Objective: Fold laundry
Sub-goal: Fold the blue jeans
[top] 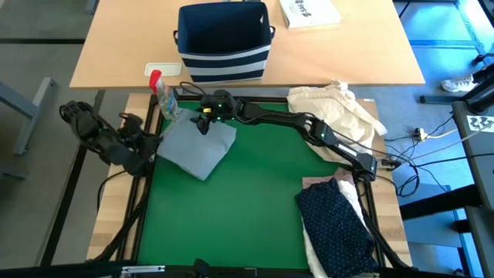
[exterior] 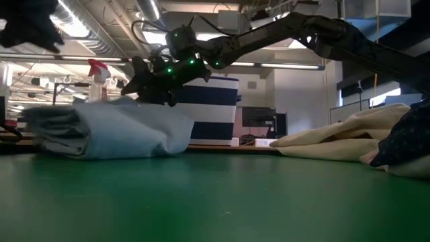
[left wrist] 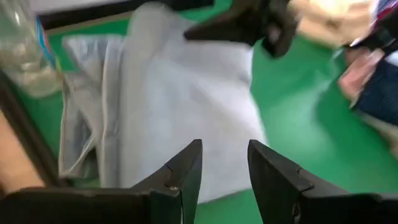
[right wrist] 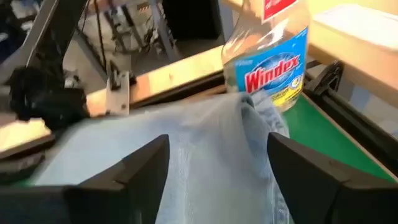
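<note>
**Right arm stretched over folded grey jeans, left arm tucked at the table edge**

Jeans [top: 197, 147], light grey and folded into a thick pad, lie at the far left corner of the green mat [top: 247, 201], just beside a spray bottle [top: 164, 98] with a red top. The right arm reaches in a long, nearly straight diagonal from its base at the mat's right edge across to that corner. Its wrist is angled down so that the right gripper [top: 202, 123] hangs over the far edge of the jeans. In the right wrist view its two fingers stand spread wide, with denim between them but nothing clamped. Seen from table height, the gripper [exterior: 158, 91] sits just above the top of the folded pile [exterior: 111, 131].

The left arm is folded back on itself outside the mat's left rail. The left gripper [top: 150, 154] points toward the near left side of the jeans. Its fingers are parted, holding nothing.

A navy white-dotted shirt [top: 336, 224] lies heaped at the mat's near right corner over white and pink cloth. A cream bundle [top: 340, 108] sits at the far right corner, and a navy striped bin [top: 224, 38] stands on the wooden table beyond.
</note>
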